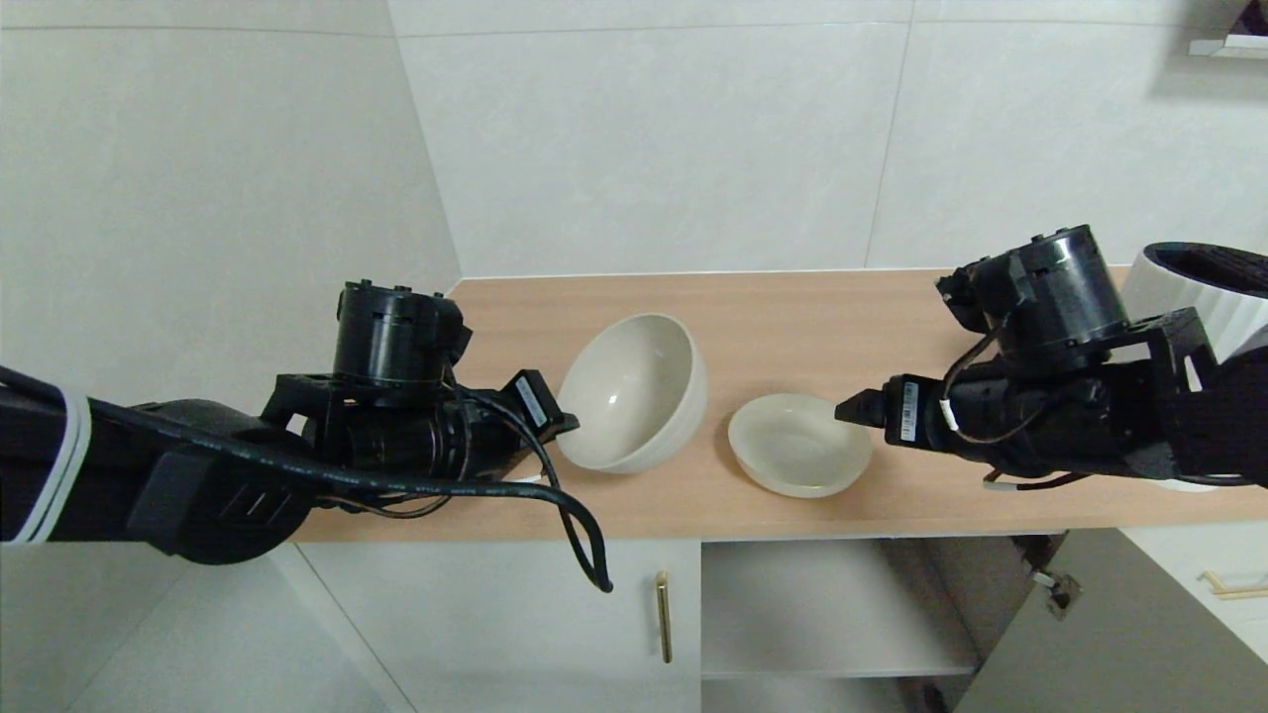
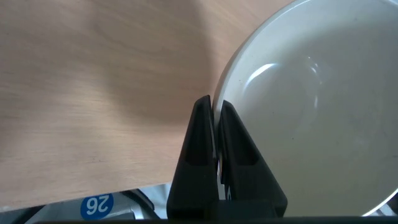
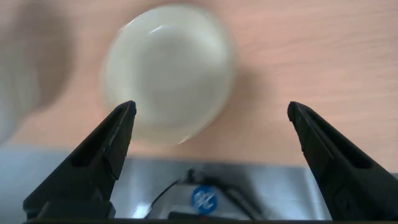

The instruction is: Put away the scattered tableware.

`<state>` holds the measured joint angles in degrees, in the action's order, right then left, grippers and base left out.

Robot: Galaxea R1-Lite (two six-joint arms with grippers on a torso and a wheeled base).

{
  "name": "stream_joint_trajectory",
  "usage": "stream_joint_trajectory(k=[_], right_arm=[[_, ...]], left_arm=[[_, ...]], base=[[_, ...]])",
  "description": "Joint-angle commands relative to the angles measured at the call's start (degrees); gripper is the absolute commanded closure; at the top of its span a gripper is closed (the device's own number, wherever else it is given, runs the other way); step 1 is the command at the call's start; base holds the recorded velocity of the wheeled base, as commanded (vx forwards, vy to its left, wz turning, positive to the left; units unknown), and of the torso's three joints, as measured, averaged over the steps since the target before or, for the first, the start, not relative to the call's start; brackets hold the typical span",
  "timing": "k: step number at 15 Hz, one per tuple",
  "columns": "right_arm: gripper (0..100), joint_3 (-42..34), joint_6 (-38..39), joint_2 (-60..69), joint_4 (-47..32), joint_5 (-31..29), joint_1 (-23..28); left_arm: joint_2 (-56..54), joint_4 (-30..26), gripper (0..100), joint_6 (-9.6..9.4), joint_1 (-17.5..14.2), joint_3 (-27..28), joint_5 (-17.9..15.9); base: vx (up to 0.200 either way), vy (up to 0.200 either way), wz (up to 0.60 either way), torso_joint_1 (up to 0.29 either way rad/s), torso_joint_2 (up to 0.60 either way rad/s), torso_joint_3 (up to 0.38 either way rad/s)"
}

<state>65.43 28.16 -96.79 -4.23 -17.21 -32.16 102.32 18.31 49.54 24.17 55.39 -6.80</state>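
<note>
The left gripper [image 2: 214,102] pinches the tilted big bowl's [image 1: 634,391] left rim, and the small bowl [image 1: 800,444] lies just left of the wide-spread right gripper [image 3: 211,107].

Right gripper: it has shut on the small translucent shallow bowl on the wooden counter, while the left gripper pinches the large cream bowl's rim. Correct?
No. The right wrist view shows the right gripper open, with the small translucent shallow bowl lying free on the wooden counter. The left gripper does pinch the rim of the large cream bowl.
</note>
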Motion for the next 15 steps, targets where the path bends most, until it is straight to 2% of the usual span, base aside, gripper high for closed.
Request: stream_joint_trajectory(k=[1, 6, 15], right_arm=[[0, 1.46, -0.04, -5.07, -0.08, -3.7, -1.06], [0, 3.04, 0.4, -10.35, 0.54, -6.69, -1.15], [0, 3.13, 0.49, -12.1, 0.54, -6.87, -1.06]], left_arm=[[-0.71, 0.06, 100, -0.06, 0.0, -0.02, 0.03], [-0.8, 0.06, 100, -0.06, 0.08, -0.11, 0.03], [-0.8, -0.03, 100, -0.15, 0.17, -0.11, 0.03]], base=[[0.0, 0.0, 0.0, 0.0, 0.0, 0.0], [0.0, 0.0, 0.0, 0.0, 0.0, 0.0], [0.0, 0.0, 0.0, 0.0, 0.0, 0.0]])
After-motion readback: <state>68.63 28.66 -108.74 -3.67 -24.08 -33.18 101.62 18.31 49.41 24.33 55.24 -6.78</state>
